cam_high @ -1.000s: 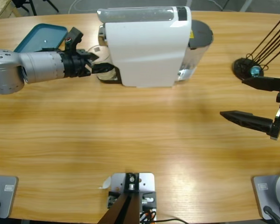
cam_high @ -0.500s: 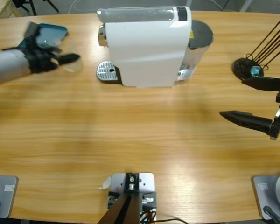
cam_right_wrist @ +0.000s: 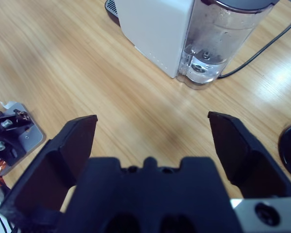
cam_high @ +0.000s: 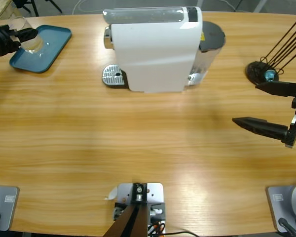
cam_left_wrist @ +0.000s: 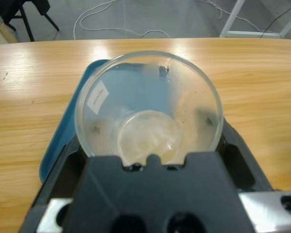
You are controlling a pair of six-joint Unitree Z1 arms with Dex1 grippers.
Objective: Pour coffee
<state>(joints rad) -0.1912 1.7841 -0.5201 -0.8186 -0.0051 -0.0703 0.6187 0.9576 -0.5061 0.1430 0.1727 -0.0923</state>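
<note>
Coffee (cam_left_wrist: 148, 138) sat as a thin tan film in the bottom of the glass tumbler (cam_left_wrist: 148, 109) pinched in the left gripper (cam_left_wrist: 148, 145) jaws over the blue tray (cam_high: 49, 47), so I'd lower it level and gently, right gripper (cam_right_wrist: 153, 131) jaws spread, idle.

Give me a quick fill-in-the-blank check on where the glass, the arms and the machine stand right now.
1. The left gripper holds a clear ____ with the coffee in its bottom.
2. The glass is over the ____ tray.
3. The right gripper holds nothing and its jaws are ____.
4. The coffee machine has a ____ body.

Missing words: glass; blue; open; white
</note>
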